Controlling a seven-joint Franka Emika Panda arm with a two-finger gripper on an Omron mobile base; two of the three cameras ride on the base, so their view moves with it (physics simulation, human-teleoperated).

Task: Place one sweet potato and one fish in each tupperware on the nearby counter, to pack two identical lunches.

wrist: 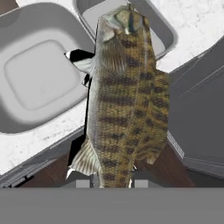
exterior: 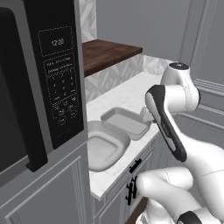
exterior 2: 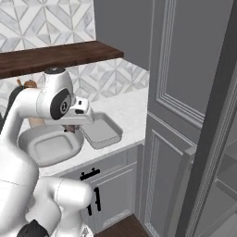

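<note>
the gripper grasps a brown fish above the counter's front edge, beside two bare tubs, round and rectangular.

A black microwave stood at the left (its clock lit). A dark wooden shelf ran along the patterned tile backsplash.
</note>
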